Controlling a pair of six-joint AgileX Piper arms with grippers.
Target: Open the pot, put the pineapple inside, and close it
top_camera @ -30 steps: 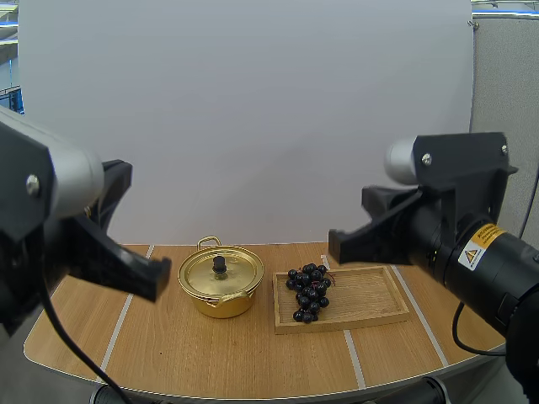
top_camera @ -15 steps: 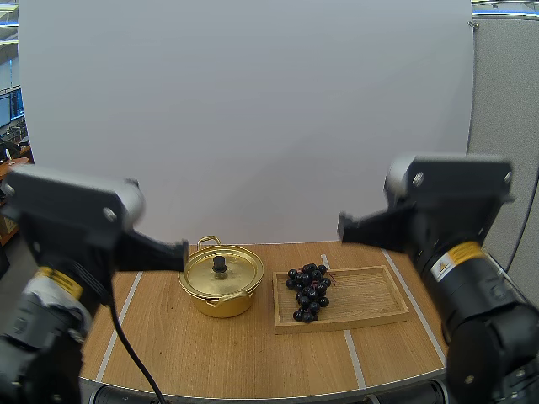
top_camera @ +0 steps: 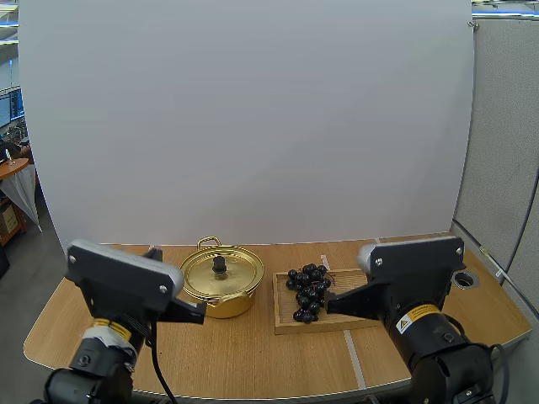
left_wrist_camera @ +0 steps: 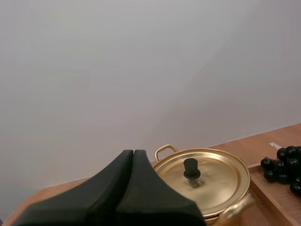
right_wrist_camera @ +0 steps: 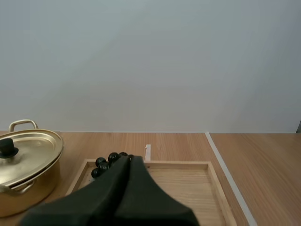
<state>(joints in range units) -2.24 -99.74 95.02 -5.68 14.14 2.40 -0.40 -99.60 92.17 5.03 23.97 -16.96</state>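
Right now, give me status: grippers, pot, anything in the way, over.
Left gripper shut, empty, by the pot. Right gripper shut, empty, by the wooden tray. Lid on. Grapes on tray; nothing over the lid.

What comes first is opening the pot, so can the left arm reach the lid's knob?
Probably yes: the shut left end effector points at the lid, and nothing stands between it and the knob.

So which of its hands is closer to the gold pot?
Left. The left hand is right by the pot's near-left side; the right hand is at the wooden tray, with the grapes between it and the pot.
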